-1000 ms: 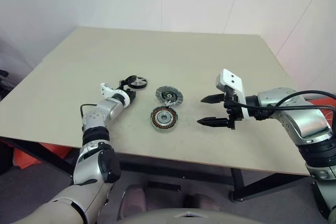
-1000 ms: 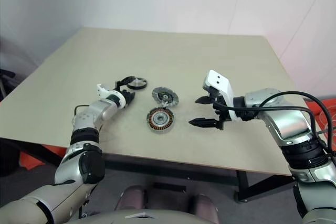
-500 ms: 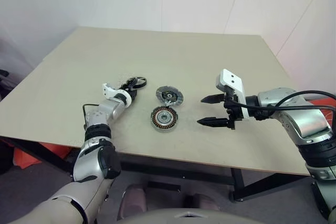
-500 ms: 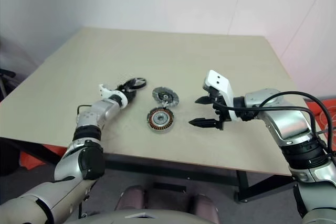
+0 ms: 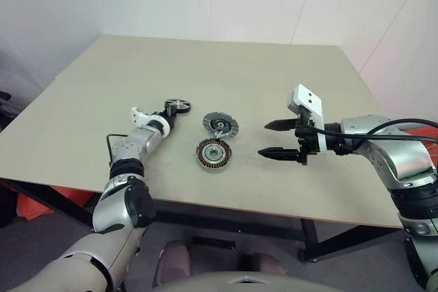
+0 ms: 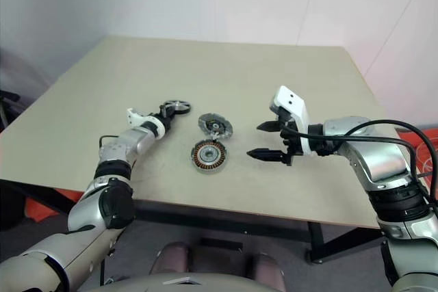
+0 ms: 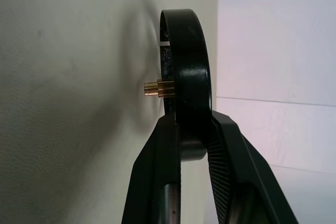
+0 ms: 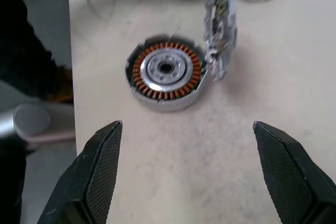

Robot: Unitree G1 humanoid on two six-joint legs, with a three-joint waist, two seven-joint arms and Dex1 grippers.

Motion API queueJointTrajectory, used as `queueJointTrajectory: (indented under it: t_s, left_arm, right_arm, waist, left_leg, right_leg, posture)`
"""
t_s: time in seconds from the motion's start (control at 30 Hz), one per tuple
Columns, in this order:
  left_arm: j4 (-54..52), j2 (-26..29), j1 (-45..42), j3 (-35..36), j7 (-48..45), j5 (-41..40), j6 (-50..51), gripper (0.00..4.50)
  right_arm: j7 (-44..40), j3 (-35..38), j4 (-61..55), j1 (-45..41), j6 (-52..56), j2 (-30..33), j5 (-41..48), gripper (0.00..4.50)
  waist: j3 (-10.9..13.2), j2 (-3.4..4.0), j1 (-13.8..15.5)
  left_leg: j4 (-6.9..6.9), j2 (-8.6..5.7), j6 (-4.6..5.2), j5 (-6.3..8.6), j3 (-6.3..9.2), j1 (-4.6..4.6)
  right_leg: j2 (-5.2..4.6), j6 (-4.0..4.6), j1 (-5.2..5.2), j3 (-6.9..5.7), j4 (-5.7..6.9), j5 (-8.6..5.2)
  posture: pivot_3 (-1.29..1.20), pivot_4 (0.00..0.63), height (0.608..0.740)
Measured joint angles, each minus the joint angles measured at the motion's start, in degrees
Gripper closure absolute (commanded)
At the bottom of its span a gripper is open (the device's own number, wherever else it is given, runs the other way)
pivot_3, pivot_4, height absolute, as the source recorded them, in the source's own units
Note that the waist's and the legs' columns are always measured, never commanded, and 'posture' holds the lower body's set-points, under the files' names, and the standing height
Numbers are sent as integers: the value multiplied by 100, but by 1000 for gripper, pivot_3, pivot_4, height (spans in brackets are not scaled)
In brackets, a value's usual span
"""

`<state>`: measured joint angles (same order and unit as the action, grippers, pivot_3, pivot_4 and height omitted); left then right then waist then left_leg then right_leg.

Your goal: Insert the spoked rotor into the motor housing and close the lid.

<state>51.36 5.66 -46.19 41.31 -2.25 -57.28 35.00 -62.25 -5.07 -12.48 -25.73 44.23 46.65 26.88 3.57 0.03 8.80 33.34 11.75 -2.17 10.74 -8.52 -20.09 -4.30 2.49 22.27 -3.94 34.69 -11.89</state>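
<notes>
My left gripper [image 5: 169, 110] is shut on the rim of the spoked rotor [image 5: 178, 106], a small black-rimmed wheel at the left of the table. In the left wrist view the rotor [image 7: 186, 51] shows edge-on between the two fingers, its brass shaft pointing at the table. The motor housing [image 5: 213, 154], a silver can with copper windings, lies right of it, nearer the front edge. The lid [image 5: 220, 124], a grey disc, stands tilted just behind the housing [image 8: 165, 72]. My right gripper [image 5: 262, 139] hangs open to the right of the housing, fingers pointing at it.
The beige table [image 5: 226, 66] is bare behind the parts and to the right. A thin black cable [image 5: 109, 143] loops by my left forearm near the front left edge. A white wall stands behind the table.
My left gripper's fingers have closed on the rotor's rim. The right gripper has turned slightly and stays open in about the same place.
</notes>
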Motion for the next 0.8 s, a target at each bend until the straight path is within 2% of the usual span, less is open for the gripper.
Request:
queueJointTrajectory:
  t_s: [0.13, 0.4, 0.47, 0.57, 0.8]
  left_arm:
    - [-242, 2, 64, 3, 79, -8, 200, 4125]
    - [-2082, 182, 1091, -209, 254, -452, 1672, 4125]
    - [-2828, 560, 1610, -337, 38, -848, 2541, 4125]
    - [-3424, 955, 1955, -281, -187, -1426, 3253, 4125]
    - [-3942, 1724, 2777, -183, -433, -3071, 4316, 4125]
  right_arm:
    - [139, 294, 70, 144, -4, -171, 145, 0]
    - [338, 534, 68, 539, -287, -260, 183, 0]
    - [345, 544, 68, 599, -339, -257, 182, 0]
    - [330, 536, 75, 614, -393, -253, 167, 0]
    - [242, 429, 125, 594, -528, -251, 65, 0]
  waist:
    - [1, -1, -3]
    - [1, 0, -36]
    - [1, 0, -80]
    - [1, 1, -97]
    - [1, 1, -145]
  left_leg:
    - [0, 0, 1, 0, -1, -2]
    - [-4, 3, 2, 2, -6, -1]
    - [-5, 5, 1, 2, -6, 0]
    - [-5, 3, -1, 1, -5, 0]
    - [0, 2, 0, 1, -6, 17]
  right_leg:
    - [-1, 2, 2, 0, 0, 1]
    - [0, 5, 6, 1, 1, -1]
    - [0, 7, 10, 1, 2, -2]
    - [0, 7, 8, 0, 4, -3]
    - [1, 3, -6, 2, 2, -5]
  posture:
    - [0, 0, 740]
    - [0, 0, 740]
    - [0, 0, 740]
    - [0, 0, 740]
    - [0, 0, 740]
